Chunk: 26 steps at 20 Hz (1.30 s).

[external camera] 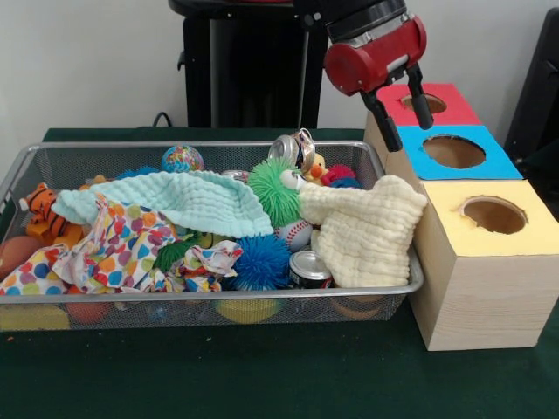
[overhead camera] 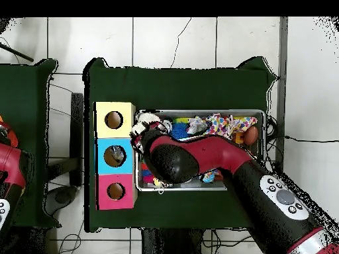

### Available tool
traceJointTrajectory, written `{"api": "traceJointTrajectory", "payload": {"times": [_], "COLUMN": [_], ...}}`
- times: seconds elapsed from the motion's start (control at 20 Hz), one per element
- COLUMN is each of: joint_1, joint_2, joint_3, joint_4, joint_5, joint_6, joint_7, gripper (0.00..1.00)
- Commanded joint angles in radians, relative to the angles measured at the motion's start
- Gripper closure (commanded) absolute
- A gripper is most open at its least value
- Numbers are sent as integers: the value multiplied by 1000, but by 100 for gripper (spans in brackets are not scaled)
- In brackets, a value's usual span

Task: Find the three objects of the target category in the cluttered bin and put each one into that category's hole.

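My gripper [external camera: 403, 113] hangs open and empty over the rim of the wire bin [external camera: 52, 157], beside where the blue box and the yellow box meet. The overhead view puts the gripper [overhead camera: 138, 140] at the bin's rim [overhead camera: 198, 112] beside the blue box [overhead camera: 100, 156]. The bin holds a crushed silver can [external camera: 288, 148] at the back, a dark can [external camera: 308, 269] at the front, a baseball [external camera: 295, 234], a green spiky ball [external camera: 275, 190] and a blue spiky ball [external camera: 262, 262]. Cloths cover much of the rest.
A yellow box [external camera: 524, 249] stands nearest the camera, each box with a round hole on top. A mint cloth [external camera: 192, 199], a cream cloth [external camera: 367, 227] and a dotted cloth [external camera: 113, 244] lie over the clutter. A tiger toy [external camera: 42, 214] sits at the bin's left end.
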Motion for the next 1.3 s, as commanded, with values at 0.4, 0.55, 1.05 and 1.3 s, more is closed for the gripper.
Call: {"api": "traceJointTrajectory", "payload": {"times": [0.4,0.55,1.05,1.3], "joint_1": [-245,-289,-270,-244], "joint_2": [105,106,64,44], "joint_3": [319,379,301,289], "joint_4": [130,138,66,62], "joint_5": [103,134,81,71], "joint_6": [18,43,149,114], "joint_7": [61,66,-22,11], "gripper": [0,0,0,0]}}
